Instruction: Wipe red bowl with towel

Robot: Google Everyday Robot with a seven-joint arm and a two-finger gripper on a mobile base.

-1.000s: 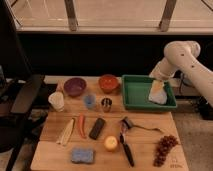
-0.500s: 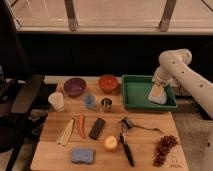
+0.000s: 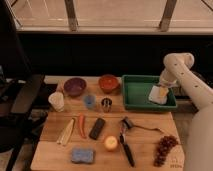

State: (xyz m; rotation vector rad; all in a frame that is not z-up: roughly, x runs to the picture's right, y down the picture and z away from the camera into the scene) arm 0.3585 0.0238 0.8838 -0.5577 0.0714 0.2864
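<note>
Camera view: gripper at towel in green tray; red bowl outside tray.

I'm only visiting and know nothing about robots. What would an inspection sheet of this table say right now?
surface: wooden table, crowded with small things.
job's things: red bowl upright at the back, beside the purple bowl; towel lying in the green tray.
clutter: white cup, carrot, blue sponge, grapes, black tool.
grippers: gripper open, at the towel inside the tray; whether it touches cannot be told.
cables: thin dark strand beside the black tool; cannot tell what it is.
surroundings: black chair at the table's left; window behind.
</note>
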